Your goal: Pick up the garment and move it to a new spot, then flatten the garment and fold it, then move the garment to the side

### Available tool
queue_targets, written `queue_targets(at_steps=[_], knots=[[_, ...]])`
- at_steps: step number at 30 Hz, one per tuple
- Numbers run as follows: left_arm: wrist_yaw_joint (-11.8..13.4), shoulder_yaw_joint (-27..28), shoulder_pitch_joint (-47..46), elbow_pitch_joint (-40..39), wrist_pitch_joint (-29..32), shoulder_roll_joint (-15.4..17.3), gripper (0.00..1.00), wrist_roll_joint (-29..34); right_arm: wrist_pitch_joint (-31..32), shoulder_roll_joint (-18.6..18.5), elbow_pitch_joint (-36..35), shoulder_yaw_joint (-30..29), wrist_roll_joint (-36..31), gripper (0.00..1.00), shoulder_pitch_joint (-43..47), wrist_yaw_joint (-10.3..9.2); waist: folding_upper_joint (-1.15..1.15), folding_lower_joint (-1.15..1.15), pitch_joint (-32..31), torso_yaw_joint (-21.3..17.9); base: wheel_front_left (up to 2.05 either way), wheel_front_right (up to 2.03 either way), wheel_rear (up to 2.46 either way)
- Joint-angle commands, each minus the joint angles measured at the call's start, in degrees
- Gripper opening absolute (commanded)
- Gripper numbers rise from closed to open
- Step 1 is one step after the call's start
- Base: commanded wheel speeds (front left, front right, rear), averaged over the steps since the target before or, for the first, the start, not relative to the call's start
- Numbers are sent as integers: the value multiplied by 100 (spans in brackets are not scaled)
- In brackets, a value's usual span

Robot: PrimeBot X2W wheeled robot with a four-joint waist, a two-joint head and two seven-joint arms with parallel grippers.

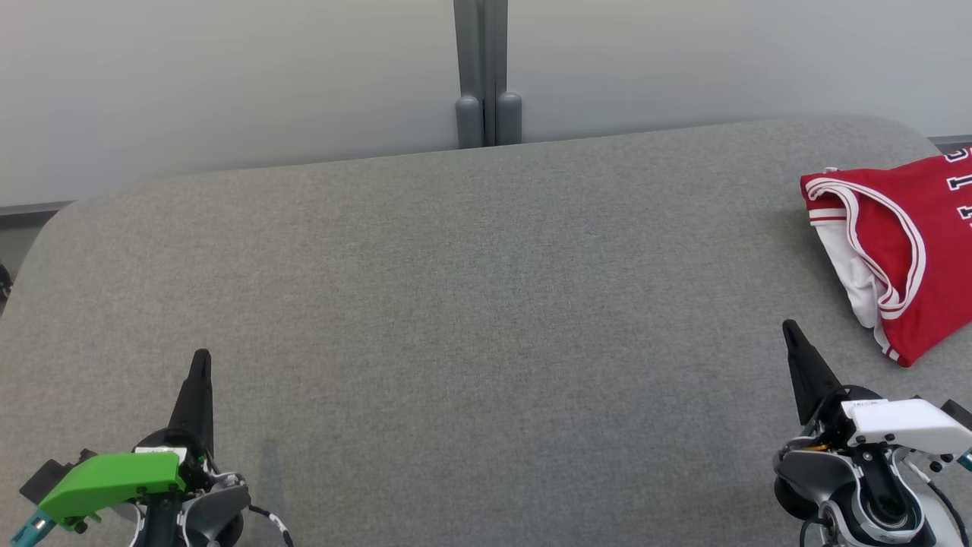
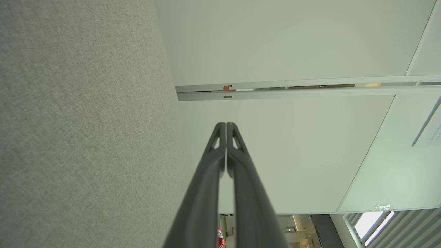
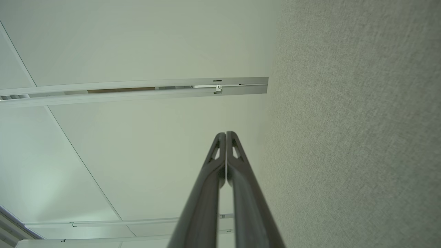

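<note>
Jersey (image 1: 923, 251), red, white-trimmed, folded on grey felt.

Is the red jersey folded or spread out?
Folded, apparently: the red-and-white basketball jersey lies doubled over, layers stacked; its right part is cropped.

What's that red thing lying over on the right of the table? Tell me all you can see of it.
It is a red sleeveless jersey of thin, smooth-looking cloth, with white-striped trim round an armhole and a white layer showing at its left edge. White, dark-edged lettering shows near the picture's edge, which cuts the jersey off. It lies folded over on the grey table; the right gripper is close but apart.
</note>
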Motion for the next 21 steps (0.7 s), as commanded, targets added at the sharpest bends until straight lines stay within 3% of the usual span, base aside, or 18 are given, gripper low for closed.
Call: queue_targets(at_steps=[1,21], knots=[[-28,17,-69,-13,21,5,0,-21,20,14,7,-23,-2,0,-36,2,0,0,0,0,0,0,0],[-28,16,-69,-14,20,7,0,-22,41,30,10,-50,-31,0,-39,2,0,0,0,0,0,0,0]])
